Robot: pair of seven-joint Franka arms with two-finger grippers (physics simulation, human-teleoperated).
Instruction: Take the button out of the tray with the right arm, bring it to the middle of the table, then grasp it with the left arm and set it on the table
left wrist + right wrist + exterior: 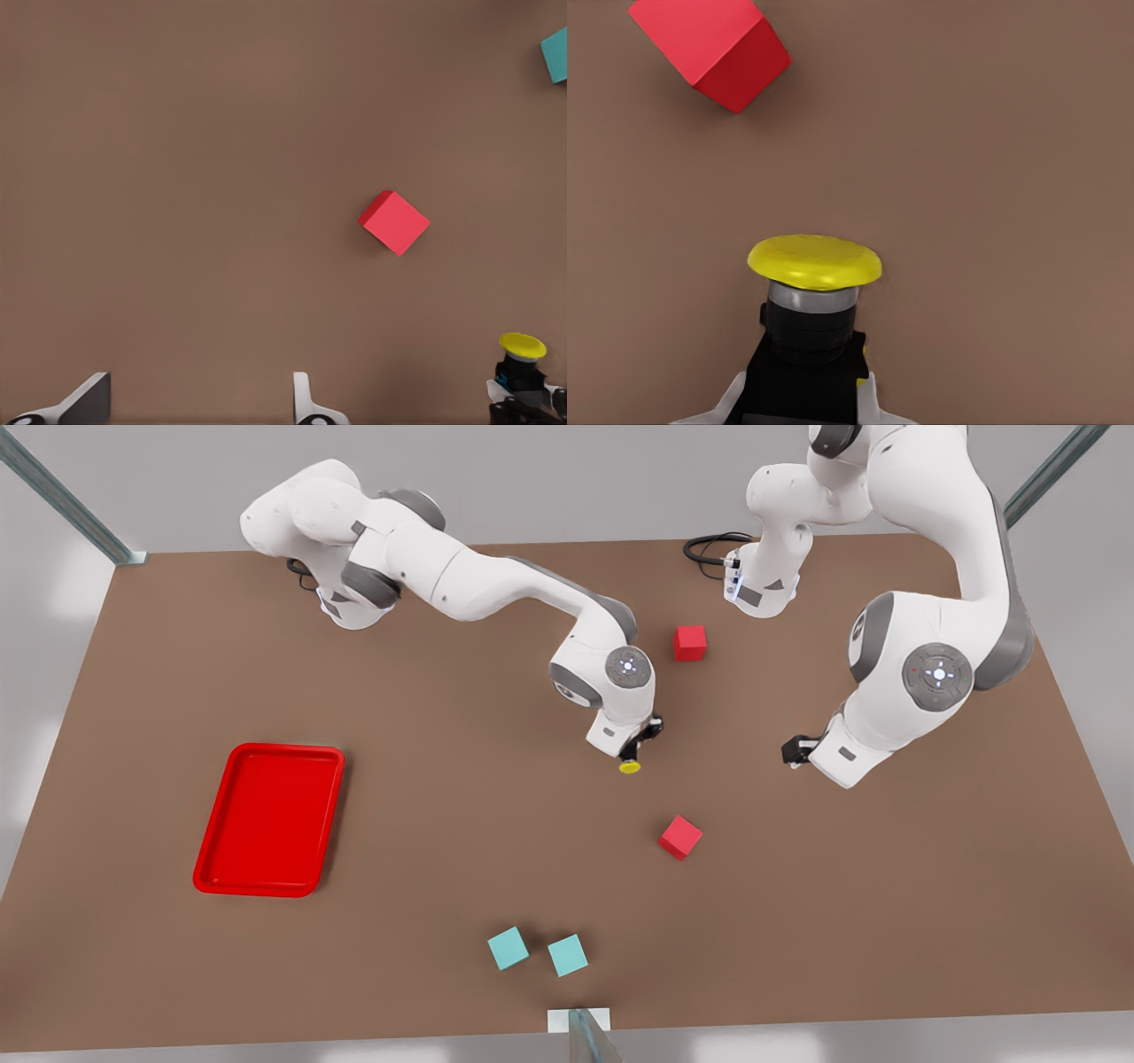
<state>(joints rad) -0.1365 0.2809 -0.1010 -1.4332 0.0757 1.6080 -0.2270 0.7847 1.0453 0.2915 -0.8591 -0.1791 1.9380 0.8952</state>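
Button point(630, 766) gripped in the right claw point(640, 746), held over the middle of the counter point(443, 797), its yellow cap pointing down and forward in the front view; the right wrist view shows the black body of the button point(814, 292) pinched between the two fingers. That right arm point(496, 593) reaches in from the far side at the front view's left, elbow low, wrist bent down. The left arm point(930, 646) arches high at the front view's right, and its left claw point(796, 751) hangs well apart from the button with fingers point(87, 400) spread wide. One red cube point(680, 837) lies near the button, another point(689, 643) farther back. Two teal cubes point(537, 950) sit close together by the near edge. The red tray point(270, 819) lies at the front view's left, on the brown counter. Grey walls surround it.
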